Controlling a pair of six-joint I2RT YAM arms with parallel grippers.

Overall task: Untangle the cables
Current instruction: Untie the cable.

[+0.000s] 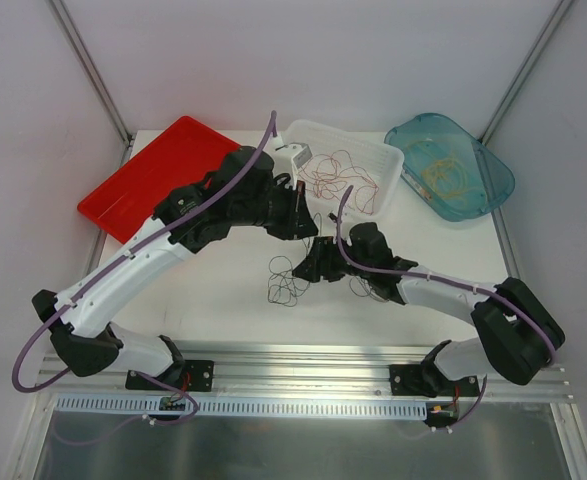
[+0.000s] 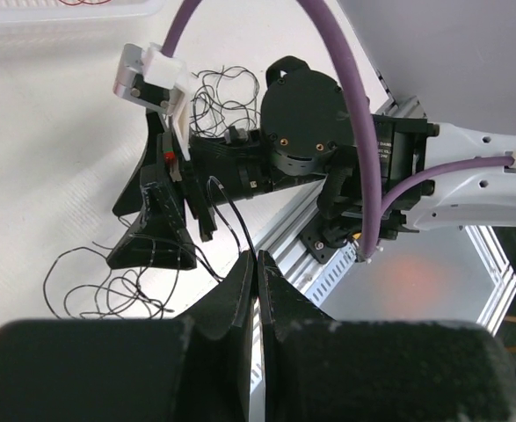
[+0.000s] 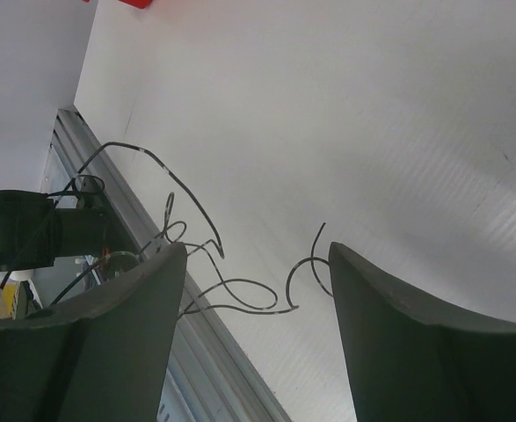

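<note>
The white table (image 1: 223, 300) carries a red tray (image 1: 143, 180), a blue tray (image 1: 493, 175) with yellow cables (image 1: 443, 170), and a clear bin (image 1: 385, 158) with red cables (image 1: 338, 175). Both arms meet mid-table. The right gripper (image 3: 256, 255) gapes wide, gripping nothing, with loops of the black cable (image 1: 288, 280) lying between its fingers. The left gripper (image 2: 254, 272) is pressed closed, and a strand of the black cable runs into its tips.

Matt white table (image 1: 218, 295), glossy red plastic tray (image 1: 153, 180), clear plastic bin (image 1: 389, 166), translucent blue plastic tub (image 1: 495, 178), brushed metal rail (image 1: 303, 358), smooth thin black cable (image 1: 285, 281)
</note>
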